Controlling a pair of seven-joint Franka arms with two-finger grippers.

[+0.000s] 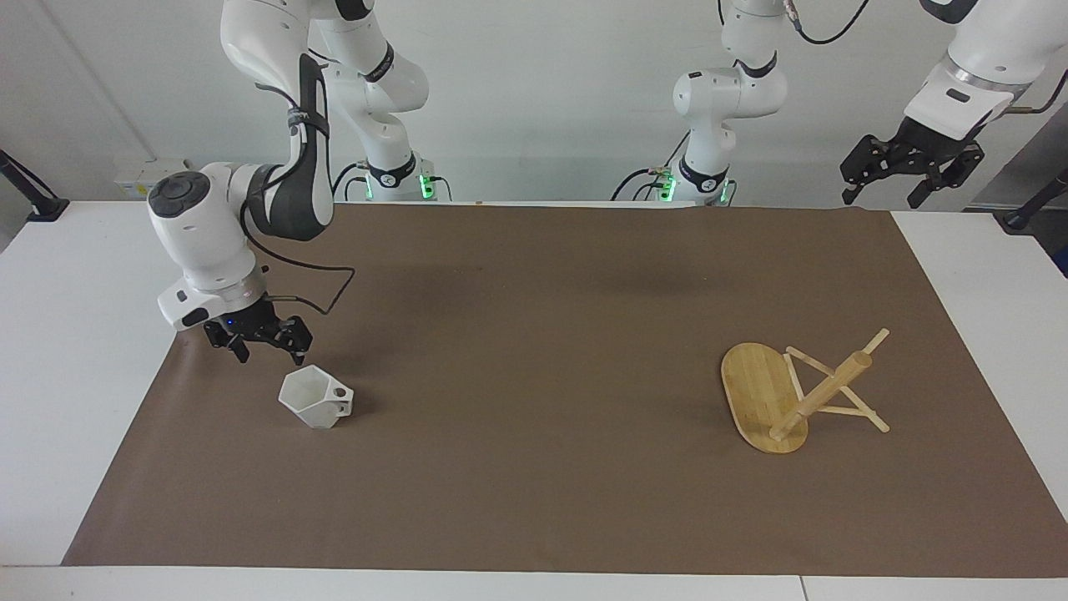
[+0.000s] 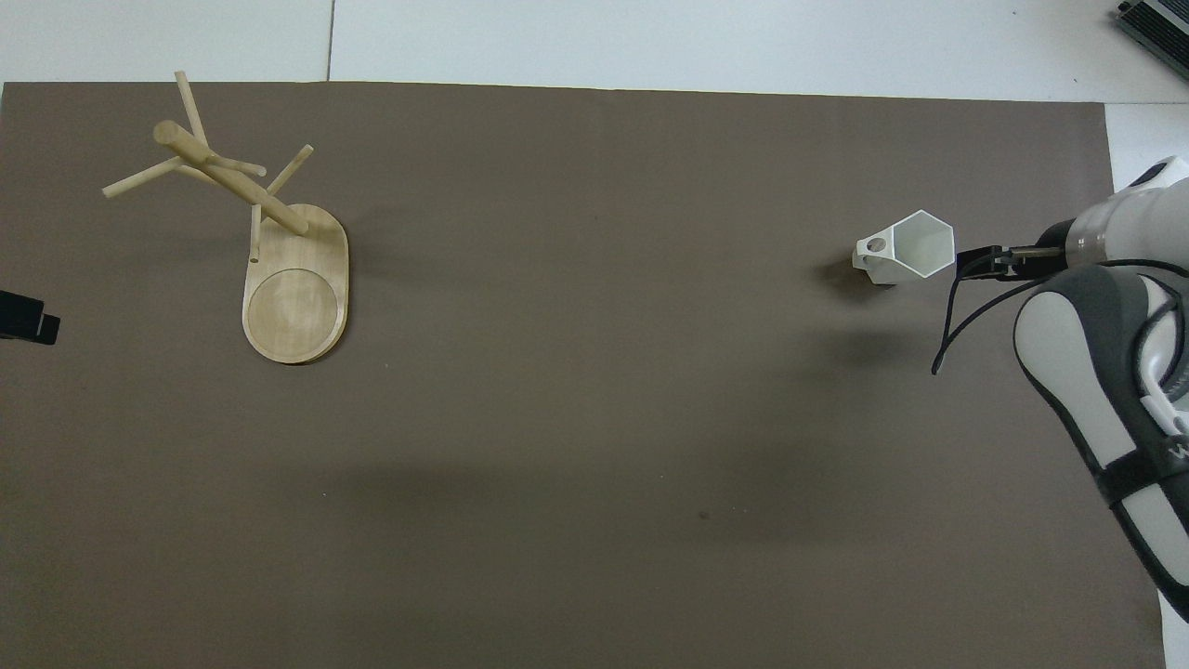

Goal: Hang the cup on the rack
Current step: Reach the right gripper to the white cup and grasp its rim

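Brown mat covers the white table, plain white wall at the robots' end. Landmark for all places: the cup.

Cup is a white faceted mug, sitting upright on the mat toward the right arm's end of the table, open hexagonal mouth up, handle with its round hole pointing toward the left arm's end. That leaves the side away from the handle free for a grasp, which is probably why the approach comes from there.

Right gripper hangs low just beside the cup, on the side away from the handle, fingers spread wide, nothing in them. No contact visible in the facing view; overhead view puts the fingertips right at the cup's rim edge. Judged step: final approach before pinching the cup wall.

Rack, bamboo mug tree, stands well apart from the cup toward the left arm's end of the table, pegs bare. Its post looks slanted in both views, likely camera angle; base seems flat on the mat.

Left gripper waits raised near its own end of the table, well apart from the cup, fingers open, empty.

Hang not started; cup not yet lifted.
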